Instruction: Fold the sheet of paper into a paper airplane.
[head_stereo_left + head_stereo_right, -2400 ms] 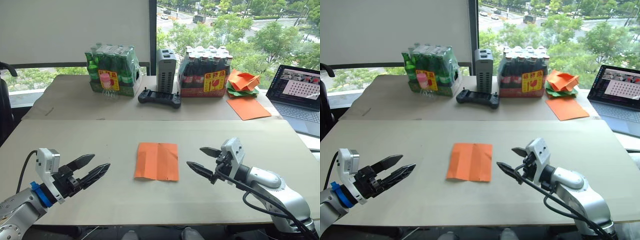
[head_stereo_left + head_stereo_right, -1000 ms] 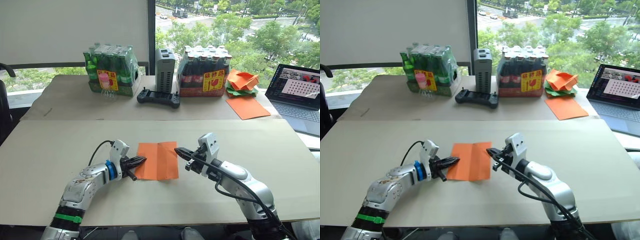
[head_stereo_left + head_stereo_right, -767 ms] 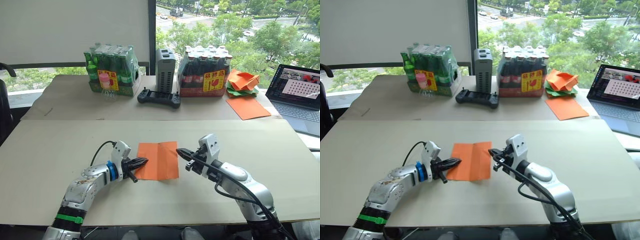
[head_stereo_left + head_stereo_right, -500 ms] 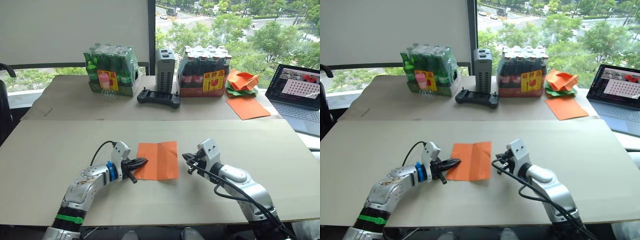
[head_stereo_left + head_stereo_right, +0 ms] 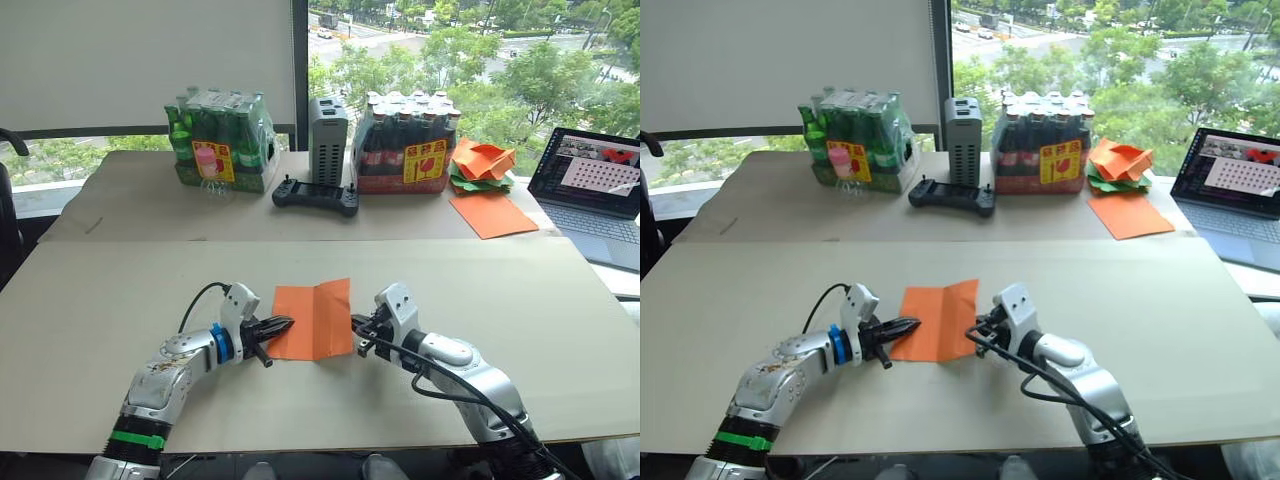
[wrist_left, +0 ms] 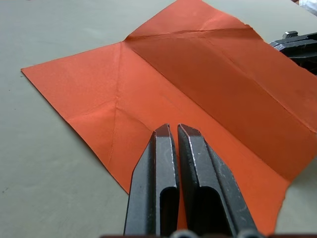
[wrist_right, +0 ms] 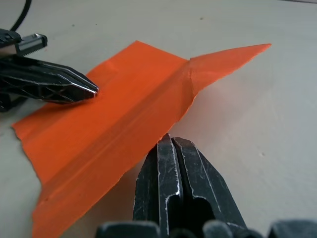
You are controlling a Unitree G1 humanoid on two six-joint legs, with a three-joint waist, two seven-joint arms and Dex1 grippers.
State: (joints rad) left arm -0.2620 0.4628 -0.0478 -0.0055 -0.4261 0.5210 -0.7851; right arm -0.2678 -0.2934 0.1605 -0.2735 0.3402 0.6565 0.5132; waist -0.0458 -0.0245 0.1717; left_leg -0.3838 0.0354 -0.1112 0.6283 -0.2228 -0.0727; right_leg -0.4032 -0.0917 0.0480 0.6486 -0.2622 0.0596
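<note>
Pincers, two, closed, flank one sheet of paper (image 5: 312, 318).

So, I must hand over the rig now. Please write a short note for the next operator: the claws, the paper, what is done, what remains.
Left claw: shut, tips pressing on the left side of the sheet of paper, pinning it to the table.
Right claw: shut, at the sheet's right edge; that half is raised off the table along the middle crease.
Done: creases exist, right half starting to lift.
Left: complete this fold and all following ones; no paper airplane yet.
</note>
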